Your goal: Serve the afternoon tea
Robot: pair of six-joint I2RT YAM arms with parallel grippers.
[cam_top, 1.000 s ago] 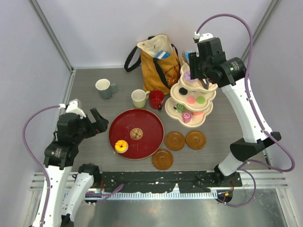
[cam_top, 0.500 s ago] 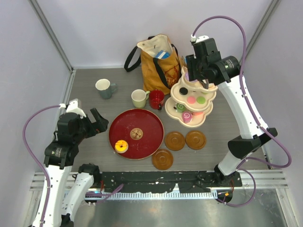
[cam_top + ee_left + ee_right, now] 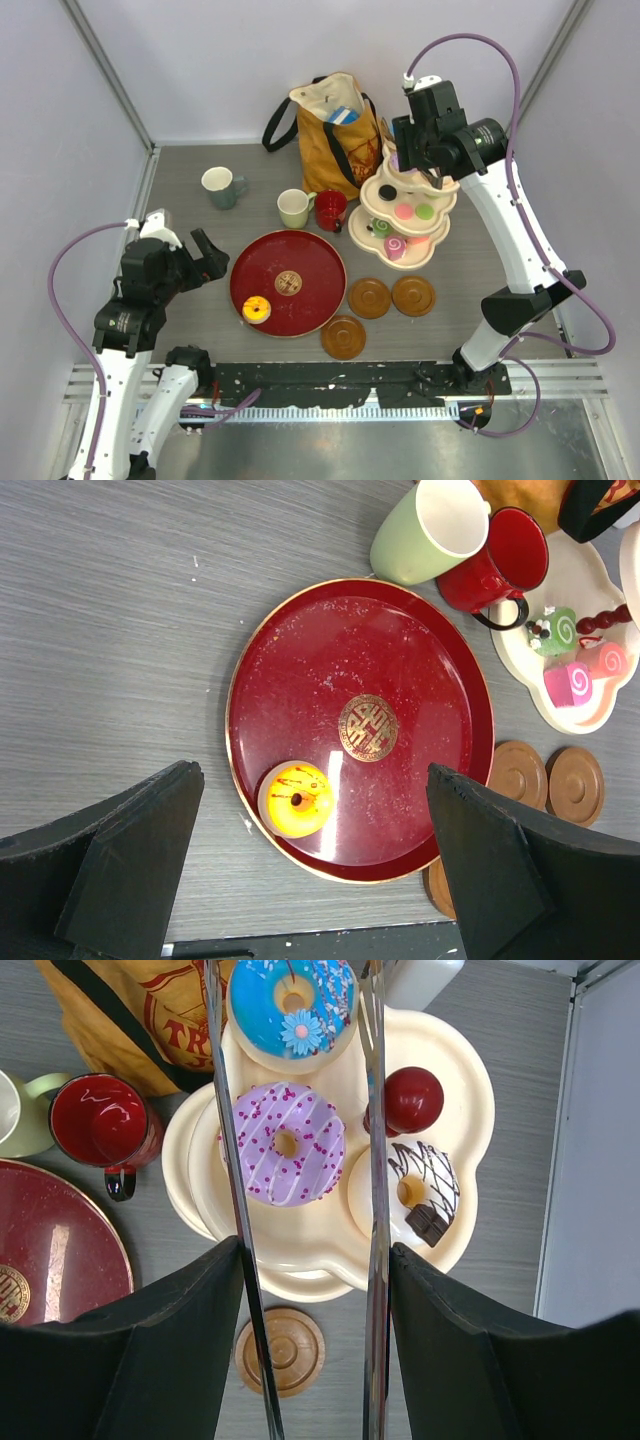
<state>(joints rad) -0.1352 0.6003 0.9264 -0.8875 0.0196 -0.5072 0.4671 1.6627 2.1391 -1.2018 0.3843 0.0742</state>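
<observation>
- Hovering partly open, the right gripper (image 3: pixel 431 172) hangs over the top tier of the cream stand (image 3: pixel 325 1235), with the purple donut (image 3: pixel 288 1143) framed between its 2 fingers.
- Left gripper (image 3: pixel 312 773) is spread wide and holds nothing; the yellow donut (image 3: pixel 297 800) sits just ahead of its gap on the red tray (image 3: pixel 400 650).

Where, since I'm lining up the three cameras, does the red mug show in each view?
Top external: the red mug is near the centre, just right of the pale green mug.
Left wrist: upper right, again touching the pale green mug.
Right wrist: left edge, mid-height.
Shared landmark: the big red tray, right next to the mug in all three views.
</observation>
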